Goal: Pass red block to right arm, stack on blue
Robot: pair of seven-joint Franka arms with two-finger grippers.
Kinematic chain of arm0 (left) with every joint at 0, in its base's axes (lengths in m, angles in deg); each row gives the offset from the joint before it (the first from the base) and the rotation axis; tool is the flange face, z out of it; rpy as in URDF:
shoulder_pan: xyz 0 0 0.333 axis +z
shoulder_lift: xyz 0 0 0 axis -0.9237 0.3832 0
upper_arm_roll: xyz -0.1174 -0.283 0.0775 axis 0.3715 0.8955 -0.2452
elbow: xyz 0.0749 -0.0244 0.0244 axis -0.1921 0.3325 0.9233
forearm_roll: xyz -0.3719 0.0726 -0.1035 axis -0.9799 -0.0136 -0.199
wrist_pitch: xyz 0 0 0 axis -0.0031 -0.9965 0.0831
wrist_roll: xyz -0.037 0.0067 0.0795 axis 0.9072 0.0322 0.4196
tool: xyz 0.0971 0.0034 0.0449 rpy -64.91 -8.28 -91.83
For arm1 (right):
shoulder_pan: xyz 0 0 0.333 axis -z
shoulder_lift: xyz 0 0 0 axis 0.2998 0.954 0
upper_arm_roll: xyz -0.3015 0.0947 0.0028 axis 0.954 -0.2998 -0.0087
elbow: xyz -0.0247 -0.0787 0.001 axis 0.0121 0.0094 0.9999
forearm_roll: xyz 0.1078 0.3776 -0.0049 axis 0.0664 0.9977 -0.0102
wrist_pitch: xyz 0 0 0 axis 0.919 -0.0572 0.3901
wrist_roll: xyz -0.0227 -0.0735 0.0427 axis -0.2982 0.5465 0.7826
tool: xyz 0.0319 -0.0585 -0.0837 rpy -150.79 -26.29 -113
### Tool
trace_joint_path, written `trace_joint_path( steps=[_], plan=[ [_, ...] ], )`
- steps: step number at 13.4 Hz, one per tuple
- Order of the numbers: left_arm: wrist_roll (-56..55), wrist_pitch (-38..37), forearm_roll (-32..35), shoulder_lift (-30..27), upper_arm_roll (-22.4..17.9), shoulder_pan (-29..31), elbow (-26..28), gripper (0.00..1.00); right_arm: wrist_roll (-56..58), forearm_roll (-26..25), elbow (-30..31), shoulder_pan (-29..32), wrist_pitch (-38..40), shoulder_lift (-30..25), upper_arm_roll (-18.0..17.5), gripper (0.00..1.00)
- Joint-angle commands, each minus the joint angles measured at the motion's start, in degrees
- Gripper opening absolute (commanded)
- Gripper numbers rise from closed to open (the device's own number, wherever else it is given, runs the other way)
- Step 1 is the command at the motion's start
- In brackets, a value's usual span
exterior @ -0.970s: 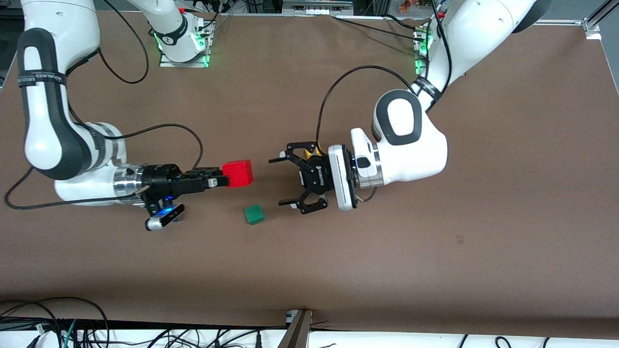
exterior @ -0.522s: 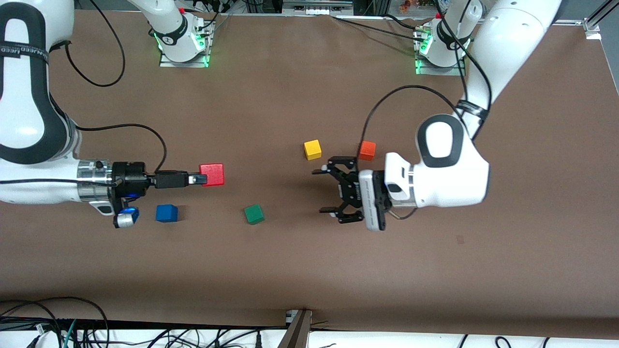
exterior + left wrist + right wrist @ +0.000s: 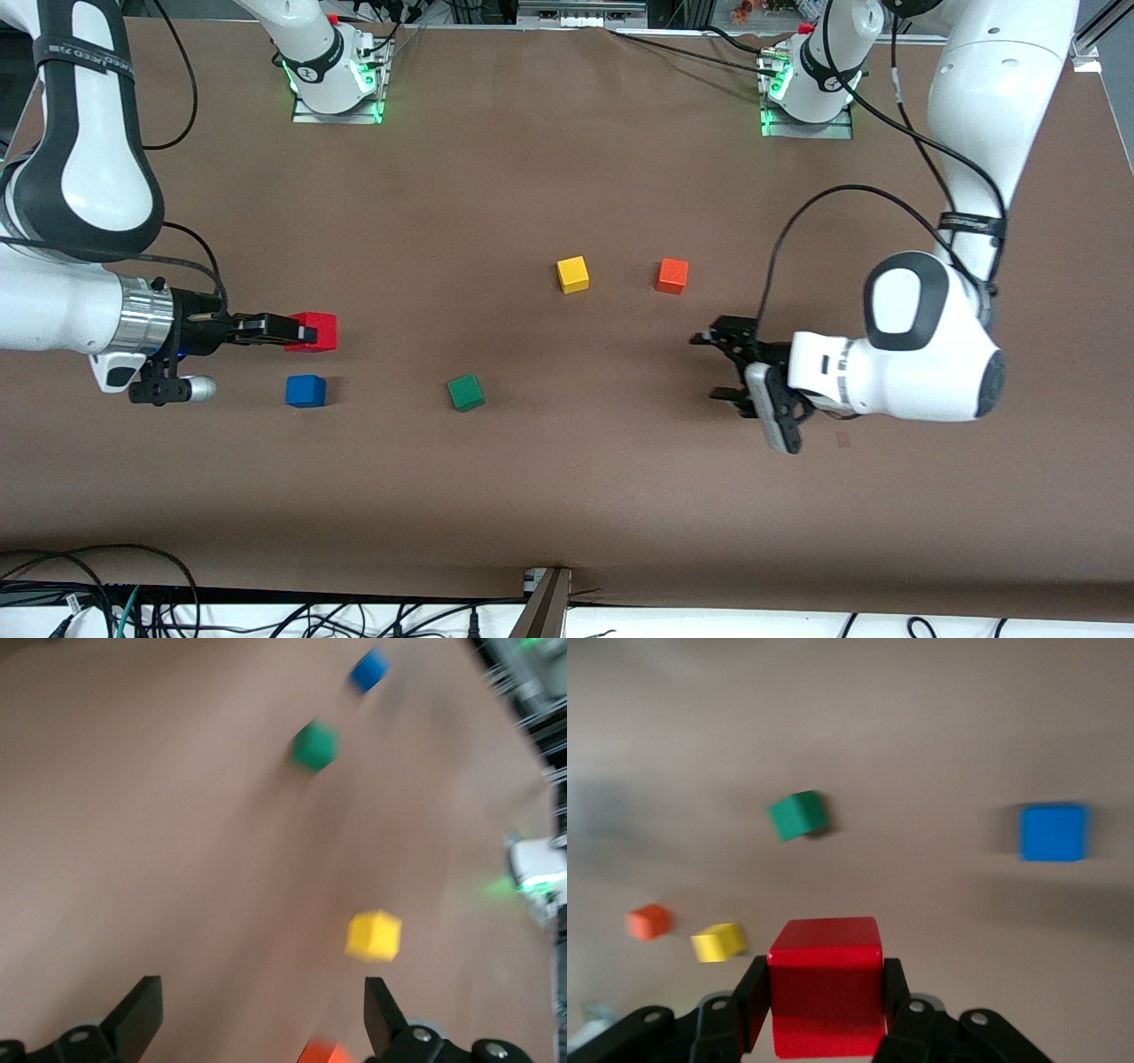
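My right gripper (image 3: 306,334) is shut on the red block (image 3: 317,330) and holds it in the air above the table, close to the blue block (image 3: 306,391). In the right wrist view the red block (image 3: 826,983) sits between the two black fingers, with the blue block (image 3: 1052,833) on the table ahead. My left gripper (image 3: 722,365) is open and empty, over the table toward the left arm's end. In the left wrist view the blue block (image 3: 368,669) shows small, with my open left gripper (image 3: 262,1019) empty.
A green block (image 3: 465,392) lies on the brown table (image 3: 567,496) at about the same nearness as the blue block, toward the middle. A yellow block (image 3: 573,274) and an orange block (image 3: 672,275) lie side by side farther from the front camera.
My right gripper has drawn back toward the right arm's end with the red block. My left gripper has pulled away toward the left arm's end, open and empty.
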Motion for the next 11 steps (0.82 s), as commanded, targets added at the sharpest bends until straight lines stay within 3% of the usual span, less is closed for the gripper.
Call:
trace_joint_path(
  steps=[1, 3, 6, 9, 11],
  plan=[
    [-7.9, -4.7, 6.7, -4.4, -6.2, -1.0, 0.8, 1.0, 3.9, -6.7, 1.4, -0.2, -3.0, -0.9, -0.1, 0.09],
    [-15.1, -5.3, 17.0, -7.5, -6.9, -0.2, 3.8, 1.0, 6.2, -10.6, 3.3, -0.3, -7.4, -1.0, -0.2, 0.09],
    [-15.9, -5.4, 27.7, -12.0, -10.3, 0.0, 4.7, 1.0, 5.9, -14.8, 7.5, -0.4, -14.6, -0.9, -0.1, 0.09],
    [-15.9, -5.8, 31.3, -16.5, -11.1, 3.2, 4.8, 1.0, 4.9, -17.3, 9.2, -0.7, -19.6, 1.0, -0.1, 0.09],
    [-15.9, -5.8, 32.5, -19.9, -14.8, 3.2, 4.9, 1.0, 1.9, -18.8, 9.4, -0.8, -20.5, 2.4, 0.0, 0.09]
  ],
)
